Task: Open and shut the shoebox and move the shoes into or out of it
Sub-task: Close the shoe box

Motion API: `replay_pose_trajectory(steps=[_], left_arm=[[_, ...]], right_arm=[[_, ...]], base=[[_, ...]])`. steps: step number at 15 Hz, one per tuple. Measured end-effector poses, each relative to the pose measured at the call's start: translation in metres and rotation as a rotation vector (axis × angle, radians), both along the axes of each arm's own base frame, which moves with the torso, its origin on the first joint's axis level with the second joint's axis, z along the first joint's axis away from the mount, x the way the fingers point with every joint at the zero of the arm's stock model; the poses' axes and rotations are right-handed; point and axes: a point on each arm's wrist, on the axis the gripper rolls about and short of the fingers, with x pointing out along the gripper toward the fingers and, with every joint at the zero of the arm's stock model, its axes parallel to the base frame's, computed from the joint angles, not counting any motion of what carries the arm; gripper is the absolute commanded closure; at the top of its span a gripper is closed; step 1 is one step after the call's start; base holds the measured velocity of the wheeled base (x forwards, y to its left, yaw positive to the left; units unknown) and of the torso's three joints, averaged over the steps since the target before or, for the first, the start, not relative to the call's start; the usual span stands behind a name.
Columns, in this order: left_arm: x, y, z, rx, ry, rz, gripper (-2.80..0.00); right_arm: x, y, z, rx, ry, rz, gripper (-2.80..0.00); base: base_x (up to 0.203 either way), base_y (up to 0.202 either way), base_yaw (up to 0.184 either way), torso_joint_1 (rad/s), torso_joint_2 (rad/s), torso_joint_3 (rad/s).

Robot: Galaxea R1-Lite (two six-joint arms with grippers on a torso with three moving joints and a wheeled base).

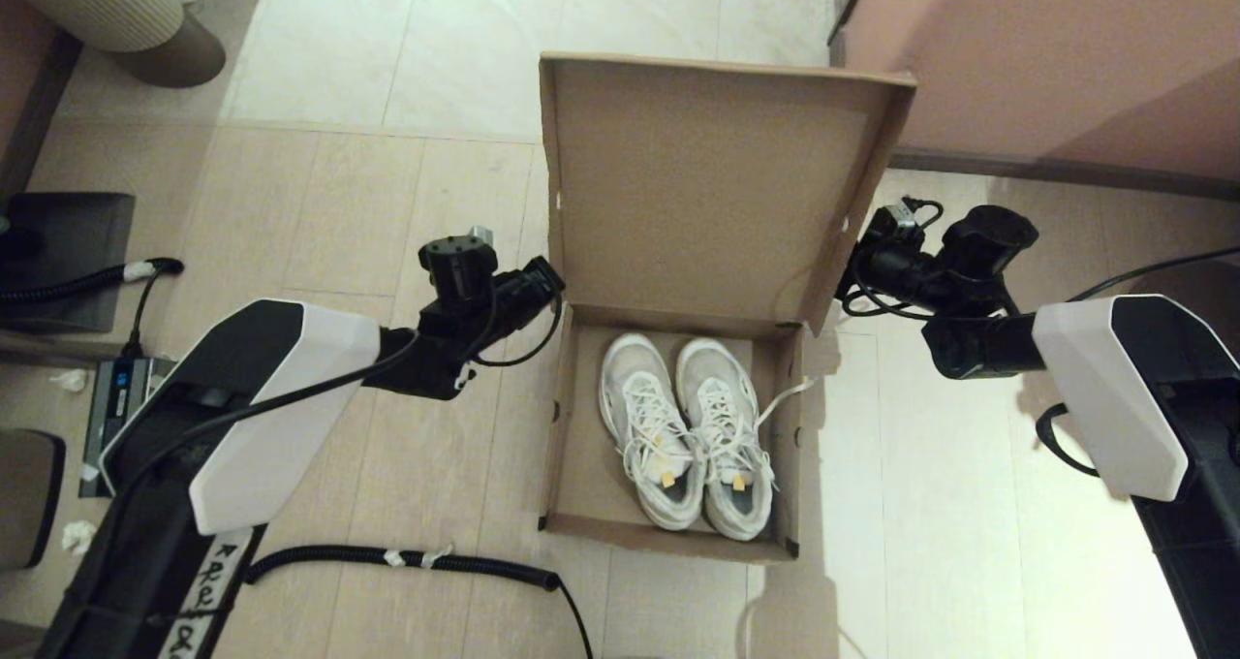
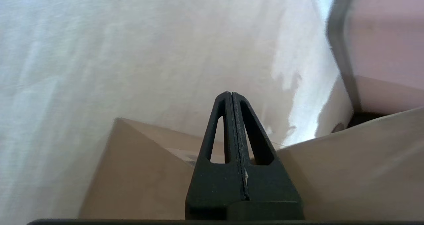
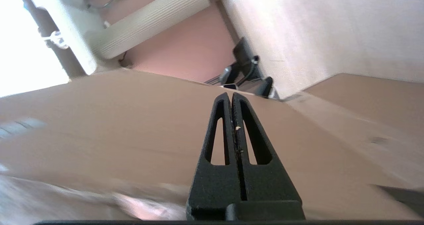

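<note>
The brown cardboard shoebox (image 1: 581,465) sits on the tiled floor with its hinged lid (image 1: 707,184) standing upright at the far side. Two white mesh sneakers (image 1: 688,431) lie side by side inside, heels toward me, and one lace hangs over the right wall. My left gripper (image 1: 550,283) hovers shut and empty at the lid's left edge, above the box's left wall (image 2: 139,172). My right gripper (image 1: 851,273) is shut and empty at the lid's right side flap. Its fingertips (image 3: 231,94) lie over the lid's outer face (image 3: 116,125).
A large pinkish-brown wall (image 1: 1046,58) stands at the back right. At the back left is a ribbed beige column (image 1: 107,5). A black coiled cable (image 1: 407,557) runs along the floor in front of the box. A dark mat (image 1: 58,252) and a power strip (image 1: 116,397) lie at the left.
</note>
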Motion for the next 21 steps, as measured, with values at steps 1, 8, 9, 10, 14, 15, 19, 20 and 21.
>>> replay_pose_trajectory(steps=[1,8,9,10,14,15,19,20,21], left_arm=[[-0.003,0.0,0.005,-0.002,-0.006,-0.003,0.0],[-0.025,0.002,0.062,-0.028,-0.086,-0.012,0.0],[-0.03,0.003,0.072,-0.033,-0.101,-0.013,0.0],[-0.035,0.005,0.082,-0.038,-0.116,-0.014,0.0],[-0.063,0.017,0.133,-0.055,-0.17,-0.008,0.0],[-0.071,0.022,0.147,-0.06,-0.188,-0.003,0.0],[-0.113,0.045,0.206,-0.087,-0.283,0.016,0.0],[-0.121,0.051,0.22,-0.095,-0.314,0.025,0.0],[-0.125,0.055,0.232,-0.103,-0.342,0.032,0.0]], right_arm=[[-0.003,-0.001,0.008,0.003,-0.008,0.004,0.0],[-0.024,-0.009,0.06,0.02,-0.048,0.033,0.0],[-0.028,-0.01,0.066,0.016,-0.055,0.037,0.0],[-0.032,-0.011,0.072,0.013,-0.059,0.042,0.0],[-0.047,-0.011,0.084,-0.008,-0.048,0.074,0.0],[-0.051,-0.01,0.088,-0.009,-0.049,0.076,0.0],[-0.061,-0.01,0.092,-0.008,-0.029,0.076,0.0],[-0.065,-0.01,0.094,-0.009,-0.025,0.077,0.0],[-0.068,-0.01,0.095,-0.012,-0.02,0.082,0.0]], base=[[0.0,0.0,0.0,0.0,0.0,0.0],[0.0,0.0,0.0,0.0,0.0,0.0],[0.0,0.0,0.0,0.0,0.0,0.0],[0.0,0.0,0.0,0.0,0.0,0.0],[0.0,0.0,0.0,0.0,0.0,0.0],[0.0,0.0,0.0,0.0,0.0,0.0],[0.0,0.0,0.0,0.0,0.0,0.0],[0.0,0.0,0.0,0.0,0.0,0.0],[0.0,0.0,0.0,0.0,0.0,0.0]])
